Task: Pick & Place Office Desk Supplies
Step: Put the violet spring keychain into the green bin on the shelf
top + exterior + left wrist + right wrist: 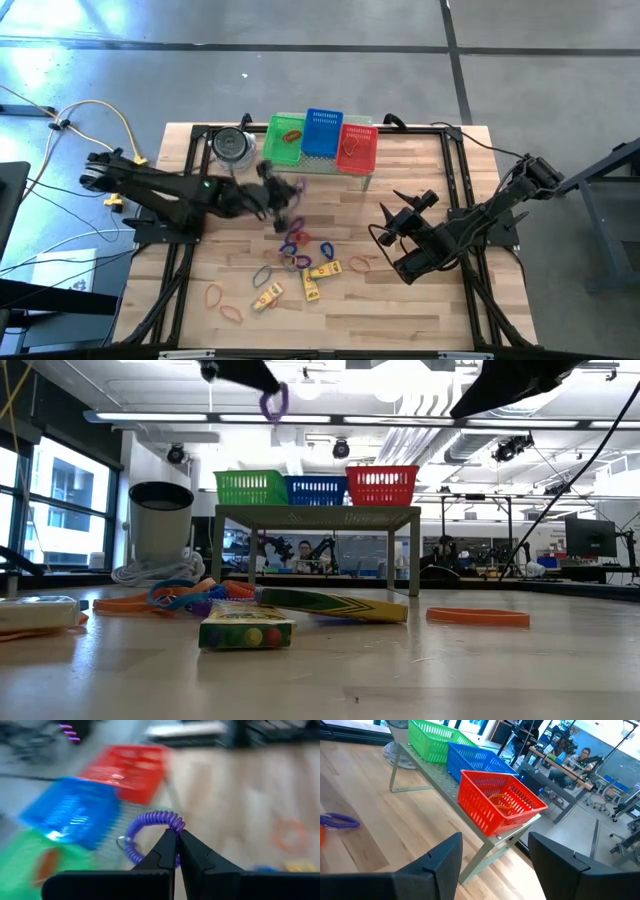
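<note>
Purple coil loop (150, 827) hangs pinched in the raised left end effector (176, 837); right end effector (492, 865) gapes empty.

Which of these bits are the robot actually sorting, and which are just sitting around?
Being sorted:
- purple coil loop, held by the left hand
- loose loops on the table
- yellow pieces
- three baskets receiving them

Just there:
- round grey tin
- yellow cable
- right hand, waiting open

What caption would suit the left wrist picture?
Left claw shut on a purple coiled loop, with the red basket and blue basket ahead.
</note>
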